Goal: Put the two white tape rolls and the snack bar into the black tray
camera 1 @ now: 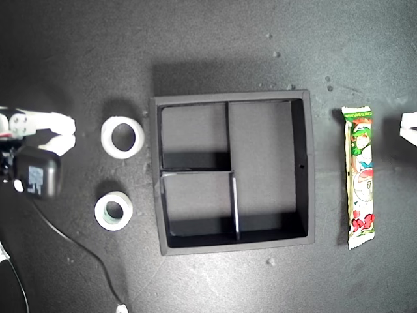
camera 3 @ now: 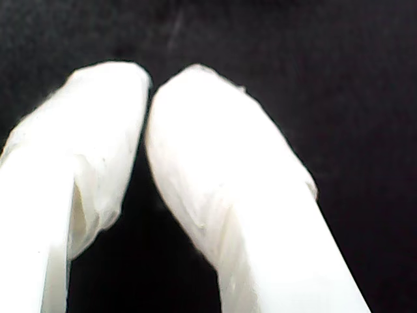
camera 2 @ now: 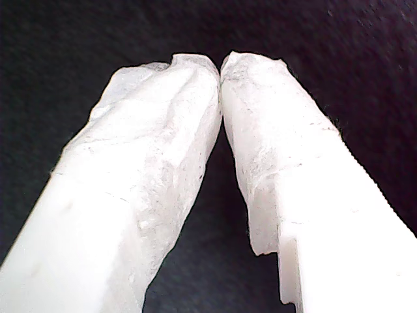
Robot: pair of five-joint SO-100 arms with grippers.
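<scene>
Black and square, the shallow tray (camera 1: 310, 171) with raised walls sits in the middle of the dark desk (camera 1: 215, 39), split into two small compartments toward the exterior view's left and one long compartment toward its right; all three hold nothing. Off the tray's side at the exterior view's left lie two white tape rolls, close to its wall: the wider white ring with the big hole (camera 1: 122, 137) farther up, and the smaller, thicker-walled, faintly greenish ring (camera 1: 113, 210) below it. Beyond the tray's other side, the long narrow snack bar in its white-and-green wrapper with red marks and cartoon pictures (camera 1: 360, 177) lies flat, parallel to the tray wall and apart from it.

My first claw (camera 2: 220, 65) has its wrapped tips pressed together over bare dark desk, holding nothing. My second claw (camera 3: 148, 85) likewise has its tips together and grips nothing. The wrist views do not tell which arm stands at which edge of the exterior view.
</scene>
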